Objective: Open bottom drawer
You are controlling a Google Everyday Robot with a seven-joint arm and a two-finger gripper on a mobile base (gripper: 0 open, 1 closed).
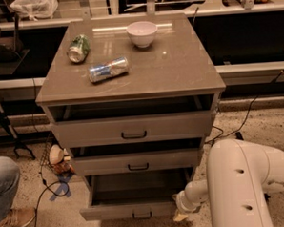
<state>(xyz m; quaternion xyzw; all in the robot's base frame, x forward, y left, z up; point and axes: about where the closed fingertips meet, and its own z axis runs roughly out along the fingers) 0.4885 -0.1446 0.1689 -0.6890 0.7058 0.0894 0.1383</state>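
Observation:
The bottom drawer (137, 210) is the lowest of three grey-beige drawers. It stands pulled out, with its plain grey interior (136, 187) showing and a small black handle (141, 214) on its short front. My gripper (181, 214) is low at the drawer's right front corner, beside the front and apart from the handle. My white arm (241, 182) fills the lower right. The middle drawer (137, 161) and the top drawer (133, 129) both stand slightly out.
On the cabinet top (178, 70) lie a green can (78, 48), a silver-blue can (108, 69) and a white bowl (142, 33). A person's leg and shoe (8, 208) are at the lower left. Cables and small objects (58, 160) lie on the floor left of the cabinet.

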